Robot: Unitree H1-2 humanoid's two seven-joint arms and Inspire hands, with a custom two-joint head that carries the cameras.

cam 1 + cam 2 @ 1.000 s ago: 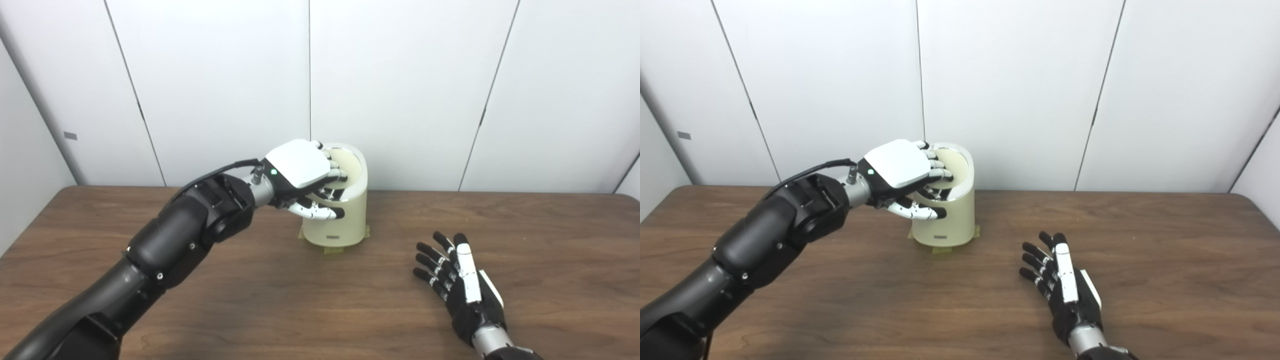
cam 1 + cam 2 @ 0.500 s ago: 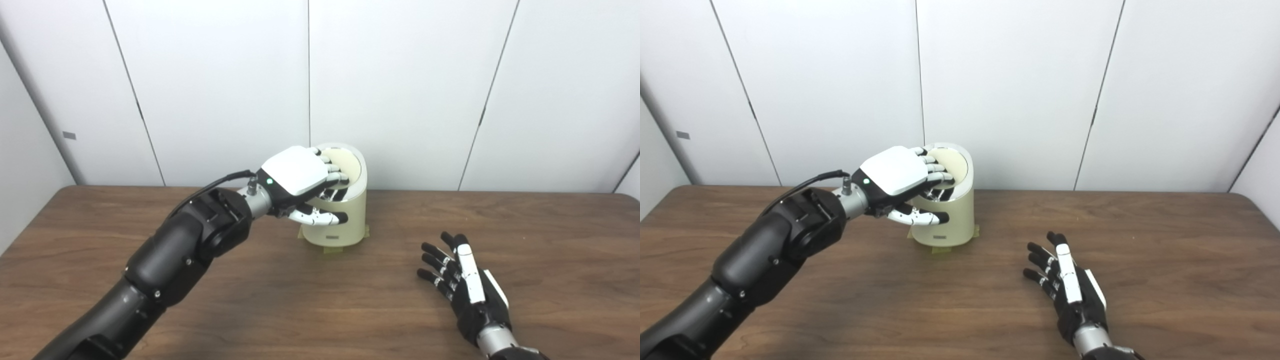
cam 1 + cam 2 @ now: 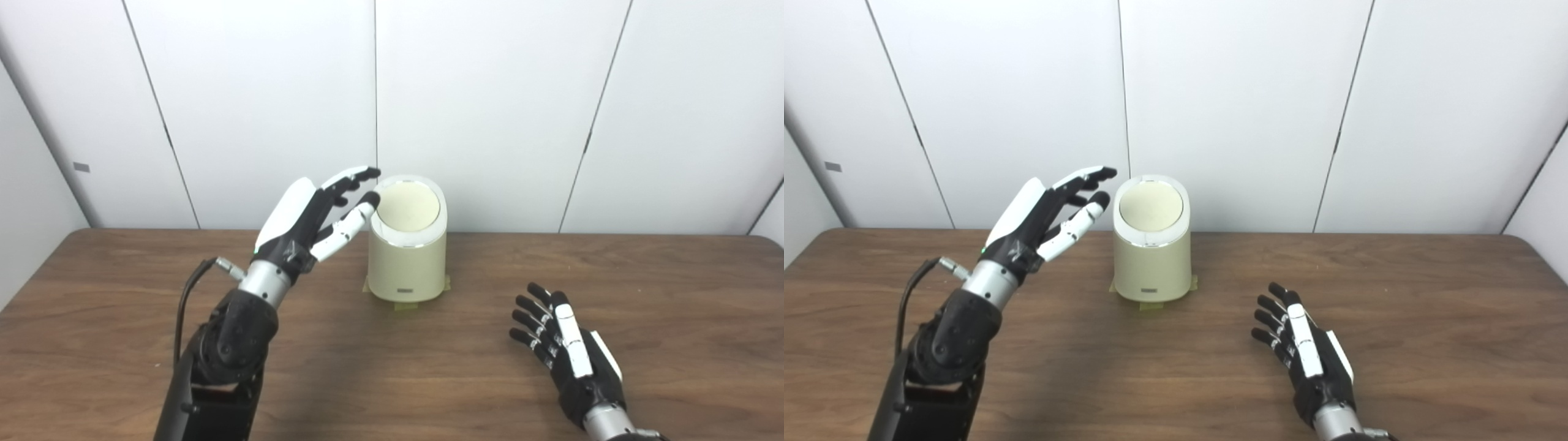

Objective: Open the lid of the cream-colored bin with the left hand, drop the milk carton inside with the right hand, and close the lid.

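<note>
With lid (image 3: 408, 206) now flat on cream-colored bin (image 3: 407, 263) at frame centre, left hand (image 3: 312, 214) lifted clear to bin's left, fingers spread, empty. Right hand (image 3: 566, 349) open on table (image 3: 122, 343), lower right. No milk carton visible; task likely complete.

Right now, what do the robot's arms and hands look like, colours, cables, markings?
The left hand has a white back shell, black fingers with white segments, a small green light near the wrist and a silver metal cuff. A black cable loops from that cuff down along the glossy black forearm. The right hand matches: black fingers, white thumb and back shell, silver cuff.
</note>
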